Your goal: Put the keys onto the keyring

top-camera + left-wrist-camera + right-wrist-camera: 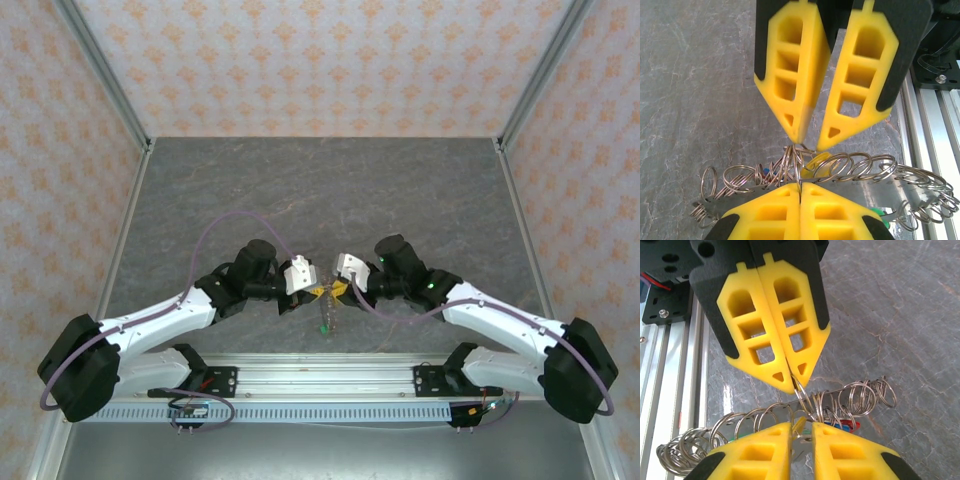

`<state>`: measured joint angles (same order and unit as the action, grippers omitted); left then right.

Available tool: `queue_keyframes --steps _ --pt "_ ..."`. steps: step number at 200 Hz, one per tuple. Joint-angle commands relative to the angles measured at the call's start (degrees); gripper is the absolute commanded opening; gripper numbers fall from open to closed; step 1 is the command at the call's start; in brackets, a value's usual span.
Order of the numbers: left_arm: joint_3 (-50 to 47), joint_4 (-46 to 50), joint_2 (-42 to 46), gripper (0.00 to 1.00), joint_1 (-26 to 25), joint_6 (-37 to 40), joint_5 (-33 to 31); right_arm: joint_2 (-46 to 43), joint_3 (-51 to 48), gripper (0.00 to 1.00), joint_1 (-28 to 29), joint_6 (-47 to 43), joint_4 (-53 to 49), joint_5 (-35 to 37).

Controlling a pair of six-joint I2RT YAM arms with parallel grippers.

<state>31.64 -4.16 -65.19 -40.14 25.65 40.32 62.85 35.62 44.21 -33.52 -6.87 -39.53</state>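
Observation:
The keyring (865, 167) is a long run of wire rings strung on a flat metal strip, hanging in the air between both grippers. My left gripper (800, 186) is shut on one ring of it, and its tips (795, 385) pinch that ring from above in the right wrist view. My right gripper (802, 427) has a narrow gap with the yellow key (799, 424) just beyond its tips. A blue key (837, 424) and a red key (852, 426) hang behind the rings. A green key (323, 327) dangles below the meeting grippers.
The grey stone-patterned table (320, 190) stretches away behind the arms. An aluminium rail (320, 375) runs along the near edge, close under the hanging rings. Patterned walls enclose the table on three sides.

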Motion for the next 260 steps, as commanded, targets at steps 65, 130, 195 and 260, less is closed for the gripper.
queue_keyframes --steps 65,130,195,260 --pt "-0.1 -2.7 1.6 0.0 -0.3 1.5 2.0 -0.1 1.4 0.19 -0.1 -3.3 4.2 -0.2" --pt "0.1 -2.3 1.7 0.0 -0.3 1.6 2.2 0.5 1.6 0.19 -0.1 -3.5 5.6 -0.4" --pt "0.1 -2.3 1.9 0.0 -0.3 1.5 2.4 2.4 2.0 0.18 -0.1 -4.2 5.7 -1.7" --pt "0.5 -1.5 1.4 0.0 -0.4 1.4 1.1 2.0 3.9 0.0 -0.1 -4.3 1.4 -2.2"
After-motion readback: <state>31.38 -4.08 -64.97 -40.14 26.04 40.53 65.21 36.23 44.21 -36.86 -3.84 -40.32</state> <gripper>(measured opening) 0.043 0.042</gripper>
